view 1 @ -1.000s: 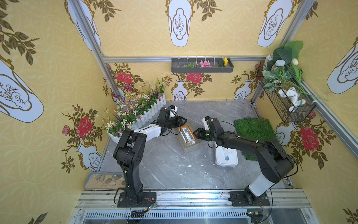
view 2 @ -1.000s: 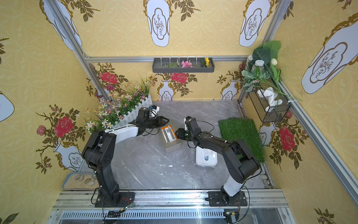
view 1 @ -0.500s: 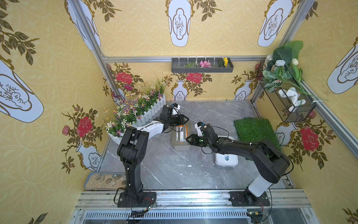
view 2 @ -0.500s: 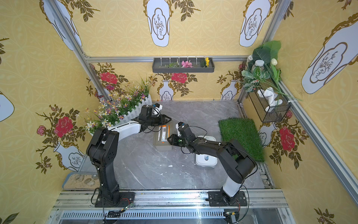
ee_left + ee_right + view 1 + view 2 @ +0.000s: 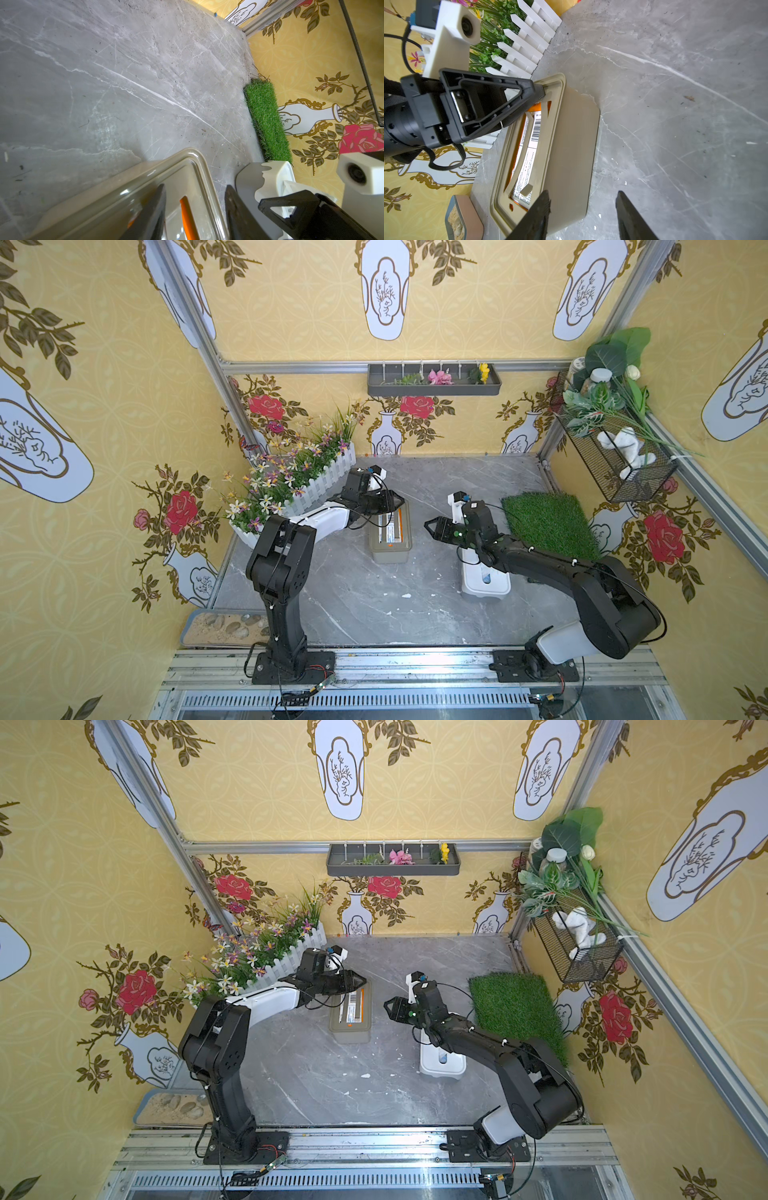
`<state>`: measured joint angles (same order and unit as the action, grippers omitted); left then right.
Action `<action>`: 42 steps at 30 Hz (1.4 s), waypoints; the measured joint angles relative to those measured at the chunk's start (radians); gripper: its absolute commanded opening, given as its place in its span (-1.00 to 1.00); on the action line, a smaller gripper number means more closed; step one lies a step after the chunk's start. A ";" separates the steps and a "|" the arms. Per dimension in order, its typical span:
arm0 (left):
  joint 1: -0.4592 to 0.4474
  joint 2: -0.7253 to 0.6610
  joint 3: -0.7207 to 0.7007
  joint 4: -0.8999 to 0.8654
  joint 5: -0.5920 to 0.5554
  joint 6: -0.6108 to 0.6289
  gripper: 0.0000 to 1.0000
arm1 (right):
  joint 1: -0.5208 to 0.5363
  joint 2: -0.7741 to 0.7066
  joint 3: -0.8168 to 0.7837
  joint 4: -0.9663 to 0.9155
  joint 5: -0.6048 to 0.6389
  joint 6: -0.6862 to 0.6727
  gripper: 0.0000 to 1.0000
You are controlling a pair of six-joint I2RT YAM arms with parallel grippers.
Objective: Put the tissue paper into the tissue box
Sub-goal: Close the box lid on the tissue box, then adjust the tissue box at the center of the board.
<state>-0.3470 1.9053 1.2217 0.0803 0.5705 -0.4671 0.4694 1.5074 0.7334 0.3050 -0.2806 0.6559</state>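
Lying inside the beige rectangular plastic tissue box [image 5: 388, 554], the tissue paper [image 5: 390, 526], a pack in an orange-and-white wrapper, is visible through the box's open top in both top views. The box stands on the grey marble-patterned worktop [image 5: 365, 614] near its middle, somewhat toward the left edge. Its long sides run from the near edge toward the far edge.

The left gripper [image 5: 360, 982] is positioned over the far end of the box. In the left wrist view its fingers [image 5: 153, 209] are parted. One is above the box interior, the other is outside the long wall, and the rim passes between them. Nothing is clamped. In the right wrist view the tip of this gripper lies at the far end of the rim; contact cannot be confirmed.

The right gripper [image 5: 429, 526] hovers beside the box on the side facing the right edge, apart from it. Its fingers [image 5: 631, 216] are spread, with nothing held between them.

A white rectangular plastic cover with a slot [image 5: 488, 585] rests on the worktop toward the right edge, partly beneath the right arm. A green artificial-grass mat [image 5: 548, 522] lies against the right edge. A white picket-fence planter with flowers [image 5: 320, 487] runs along the left edge toward the far-left corner.
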 measured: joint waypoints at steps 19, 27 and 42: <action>0.117 -0.251 -0.116 -0.006 0.039 -0.194 0.19 | -0.045 0.540 0.330 0.687 -0.353 0.283 -0.78; 0.131 -0.269 -0.175 -0.043 0.031 -0.195 0.17 | -0.002 0.578 0.486 0.338 -0.343 0.195 -0.87; 0.136 -0.417 -0.297 -0.074 -0.078 -0.192 0.20 | 0.085 0.437 0.596 -0.155 -0.160 -0.024 0.00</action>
<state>-0.2111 1.4879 0.9249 0.0063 0.4927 -0.6590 0.5541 1.9442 1.3293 0.1501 -0.4408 0.6319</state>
